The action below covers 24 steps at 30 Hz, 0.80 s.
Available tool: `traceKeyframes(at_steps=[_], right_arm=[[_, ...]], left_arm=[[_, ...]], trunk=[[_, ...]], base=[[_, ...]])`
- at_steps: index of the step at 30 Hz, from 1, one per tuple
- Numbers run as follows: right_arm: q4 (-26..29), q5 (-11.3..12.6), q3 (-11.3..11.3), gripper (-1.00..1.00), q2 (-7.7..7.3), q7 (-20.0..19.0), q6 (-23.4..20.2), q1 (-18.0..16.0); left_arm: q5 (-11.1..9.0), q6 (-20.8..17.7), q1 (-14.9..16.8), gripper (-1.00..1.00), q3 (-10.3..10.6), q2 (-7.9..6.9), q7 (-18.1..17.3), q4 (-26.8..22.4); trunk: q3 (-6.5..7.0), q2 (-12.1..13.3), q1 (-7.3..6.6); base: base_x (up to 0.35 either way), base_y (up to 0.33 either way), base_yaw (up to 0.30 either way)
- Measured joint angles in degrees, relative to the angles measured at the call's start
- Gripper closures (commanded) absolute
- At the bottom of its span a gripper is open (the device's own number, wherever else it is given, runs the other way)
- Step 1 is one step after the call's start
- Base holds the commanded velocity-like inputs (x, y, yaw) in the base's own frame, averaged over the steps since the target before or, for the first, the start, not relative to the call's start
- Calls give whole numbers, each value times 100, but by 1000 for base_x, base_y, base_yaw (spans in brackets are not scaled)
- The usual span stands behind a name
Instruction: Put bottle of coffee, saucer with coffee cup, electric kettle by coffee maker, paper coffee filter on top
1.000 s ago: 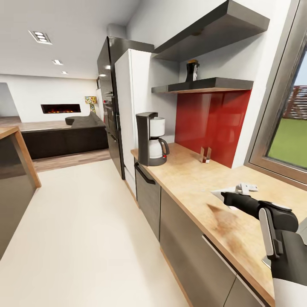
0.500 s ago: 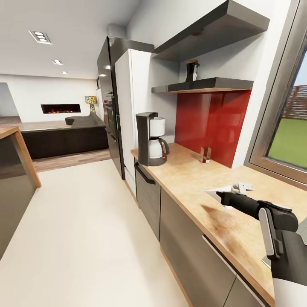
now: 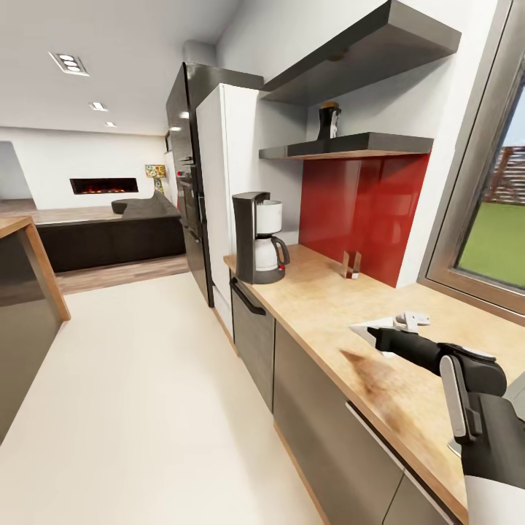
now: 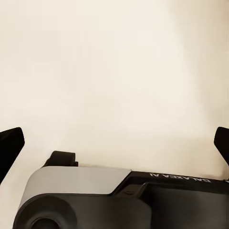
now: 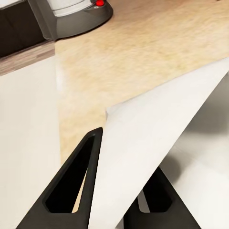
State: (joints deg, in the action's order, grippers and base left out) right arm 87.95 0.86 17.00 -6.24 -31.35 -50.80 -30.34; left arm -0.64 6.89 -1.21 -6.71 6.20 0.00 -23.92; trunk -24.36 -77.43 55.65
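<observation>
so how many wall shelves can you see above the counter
2. The glossy black slab shelf with a thin wooden underside sits just above the red splashback and carries a small dark jar. A second dark slab shelf hangs higher, near the ceiling. The window frame may hide others.

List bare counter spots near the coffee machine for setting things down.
Open light wood-grain worktop runs from the dark grey drip coffee maker toward the right tool, which grips the white paper filter. A small wooden holder sits against the red backsplash.

Bare countertop [image 3: 332, 306] lies between claw [image 3: 373, 337] and coffee maker [image 3: 258, 238].
</observation>
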Motion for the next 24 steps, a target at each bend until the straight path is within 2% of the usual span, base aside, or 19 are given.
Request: traceKeyframes(at_steps=[11, 16, 24], right_arm=[[0, 0, -1, 100, 0, 0, 0, 0], [1, 6, -23, 100, -1, -9, -50, -2], [1, 6, -29, 100, 0, -10, -61, -2]], left_arm=[[0, 0, 0, -100, 0, 0, 0, 0], [5, -2, 0, -100, -8, 73, 0, 4], [5, -1, 0, -100, -5, 87, 0, 1]], trunk=[[0, 0, 0], [0, 0, -2], [0, 0, 0]], base=[[1, 1, 0], [93, 98, 0], [43, 45, 0]])
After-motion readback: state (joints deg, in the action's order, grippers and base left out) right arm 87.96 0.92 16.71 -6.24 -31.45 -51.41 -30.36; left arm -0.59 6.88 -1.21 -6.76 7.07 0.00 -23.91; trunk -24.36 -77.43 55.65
